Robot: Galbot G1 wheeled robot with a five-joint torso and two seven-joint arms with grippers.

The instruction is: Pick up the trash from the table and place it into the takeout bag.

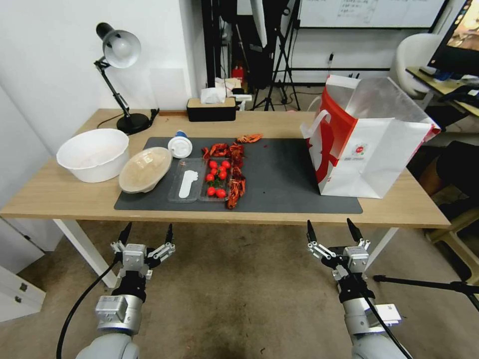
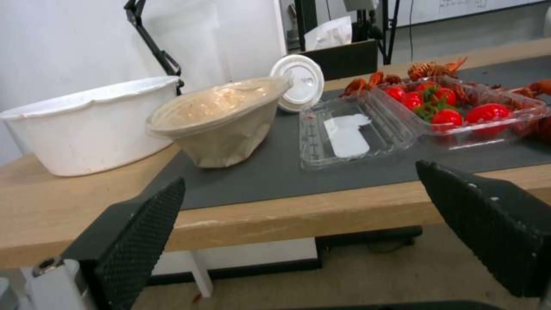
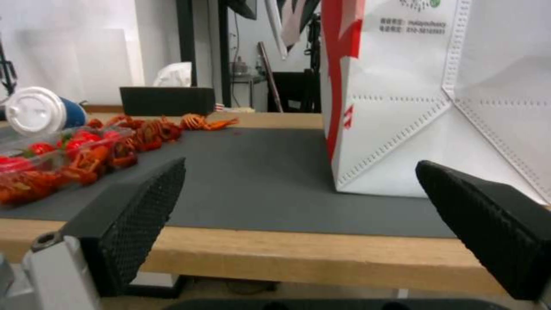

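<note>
On the left half of the dark mat (image 1: 284,179) on the table (image 1: 60,194) lies the trash: a round beige bowl (image 1: 145,169) (image 2: 221,120) standing upright, tilted a little, and a small white-lidded cup (image 1: 179,147) (image 2: 298,82) (image 3: 34,110) lying down behind it. The takeout bag (image 1: 369,159) (image 3: 413,94) stands open on the mat's right end. My left gripper (image 1: 147,233) (image 2: 299,173) hangs open in front of the table's front edge, facing the beige bowl. Held at the same height, my right gripper (image 1: 333,231) (image 3: 301,163) is open too, facing the bag's lower corner.
A big white bowl (image 1: 93,153) (image 2: 86,125) sits left of the beige bowl. A clear tray of red tomatoes (image 1: 207,184) and red crayfish shells (image 1: 234,169) lie mid-mat. A desk lamp (image 1: 119,55) and black tissue box (image 1: 211,107) stand at the back edge.
</note>
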